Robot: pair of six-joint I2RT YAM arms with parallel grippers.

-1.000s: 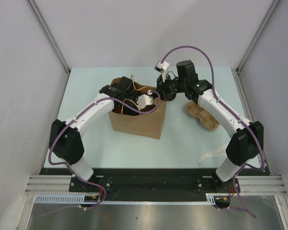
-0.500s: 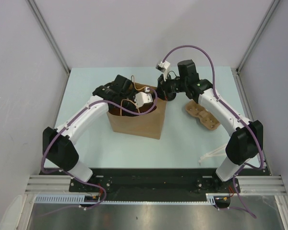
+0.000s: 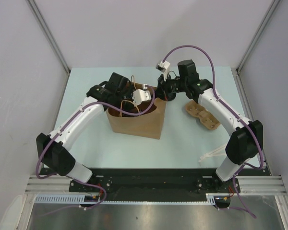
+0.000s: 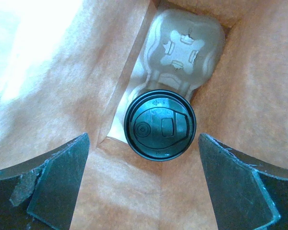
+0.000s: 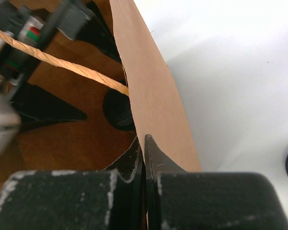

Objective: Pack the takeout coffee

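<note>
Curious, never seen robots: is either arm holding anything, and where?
Right jaws pinch the paper bag by its top edge; left jaws, open, hold nothing.

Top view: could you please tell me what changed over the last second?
The left arm swung its elbow out to the left, and the open left gripper shifted toward the paper bag's far-left rim. Nothing was gripped or released. The right gripper stays shut on the bag's edge; bag unmoved.
</note>
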